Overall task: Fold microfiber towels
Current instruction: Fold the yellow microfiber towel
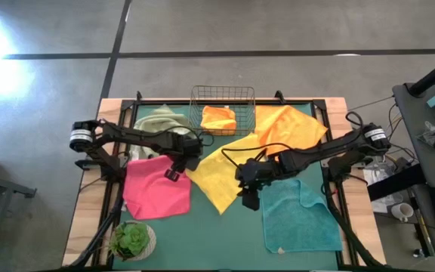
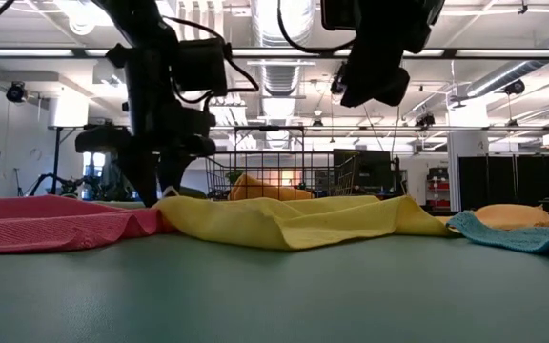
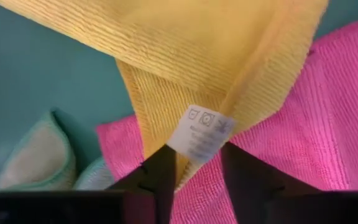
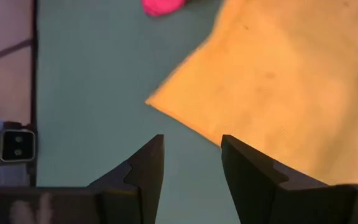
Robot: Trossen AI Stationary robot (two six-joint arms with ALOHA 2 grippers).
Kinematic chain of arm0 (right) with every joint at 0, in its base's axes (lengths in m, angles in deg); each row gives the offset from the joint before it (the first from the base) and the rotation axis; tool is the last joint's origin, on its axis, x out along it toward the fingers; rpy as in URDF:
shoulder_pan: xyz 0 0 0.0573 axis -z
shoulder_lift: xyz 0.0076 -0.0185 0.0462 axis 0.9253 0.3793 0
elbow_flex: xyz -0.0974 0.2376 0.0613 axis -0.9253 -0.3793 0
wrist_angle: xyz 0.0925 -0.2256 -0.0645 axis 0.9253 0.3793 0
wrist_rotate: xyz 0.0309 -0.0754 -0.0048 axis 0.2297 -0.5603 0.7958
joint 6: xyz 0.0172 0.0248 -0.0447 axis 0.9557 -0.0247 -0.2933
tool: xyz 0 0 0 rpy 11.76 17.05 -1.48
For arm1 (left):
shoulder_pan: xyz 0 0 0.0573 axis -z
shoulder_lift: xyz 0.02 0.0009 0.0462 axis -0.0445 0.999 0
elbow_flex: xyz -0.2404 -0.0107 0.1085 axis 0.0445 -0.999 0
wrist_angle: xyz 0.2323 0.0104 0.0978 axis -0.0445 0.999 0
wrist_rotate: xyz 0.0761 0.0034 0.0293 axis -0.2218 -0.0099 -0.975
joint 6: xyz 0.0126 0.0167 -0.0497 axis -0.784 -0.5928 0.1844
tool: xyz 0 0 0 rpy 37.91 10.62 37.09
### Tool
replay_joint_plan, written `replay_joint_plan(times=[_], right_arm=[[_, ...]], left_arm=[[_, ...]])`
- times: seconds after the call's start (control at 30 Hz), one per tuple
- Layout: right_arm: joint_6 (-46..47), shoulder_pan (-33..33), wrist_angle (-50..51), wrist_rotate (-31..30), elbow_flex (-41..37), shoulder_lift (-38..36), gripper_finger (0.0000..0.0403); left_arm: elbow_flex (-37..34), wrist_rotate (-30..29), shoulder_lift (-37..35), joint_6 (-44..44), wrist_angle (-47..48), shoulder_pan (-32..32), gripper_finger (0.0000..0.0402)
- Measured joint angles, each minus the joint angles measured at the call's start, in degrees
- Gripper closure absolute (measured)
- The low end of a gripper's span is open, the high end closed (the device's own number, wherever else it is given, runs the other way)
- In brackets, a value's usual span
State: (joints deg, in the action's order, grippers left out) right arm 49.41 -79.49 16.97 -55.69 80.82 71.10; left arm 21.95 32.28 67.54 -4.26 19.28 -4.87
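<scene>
A yellow towel (image 1: 221,170) lies spread on the dark-green mat, and its left corner rests on a pink towel (image 1: 155,187). My left gripper (image 3: 194,149) is open and low over that corner. Its fingers stand on either side of the corner's white care label (image 3: 201,130); I cannot tell whether they touch it. My right gripper (image 4: 192,143) is open and empty, raised above the yellow towel's near edge (image 4: 185,121). A teal towel (image 1: 300,215) lies at the near right, an orange one (image 1: 289,125) at the far right and a sage one (image 1: 157,121) at the far left.
A wire basket (image 1: 222,106) at the far middle holds a folded orange towel (image 1: 219,119). A small potted plant (image 1: 132,240) stands at the near left corner. Bare mat (image 1: 225,242) shows along the near edge between the pink and teal towels.
</scene>
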Motion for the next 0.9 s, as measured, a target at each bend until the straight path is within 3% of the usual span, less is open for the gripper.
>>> replay_joint_plan(times=[0.23, 0.43, 0.63, 0.9], right_arm=[[0.0, -1.9, -11.4, 0.0, -4.6, 0.0, 0.0252], [2.6, -2.6, -13.2, -2.0, -7.0, 0.0, 0.0231], [2.7, -2.6, -21.0, -2.6, -9.8, 1.3, 0.0203], [2.4, -2.6, -27.0, -2.4, -8.0, 10.6, 0.02]], left_arm=[[0.0, 0.1, -0.1, 4.2, 2.4, 0.0, 0.0395], [-0.2, 0.3, -2.1, 10.4, 4.2, 0.2, 0.0399], [0.0, 0.6, -3.0, 10.7, 4.9, 1.2, 0.0401], [-0.2, 1.1, -3.1, 12.1, 4.8, 2.0, 0.0401]])
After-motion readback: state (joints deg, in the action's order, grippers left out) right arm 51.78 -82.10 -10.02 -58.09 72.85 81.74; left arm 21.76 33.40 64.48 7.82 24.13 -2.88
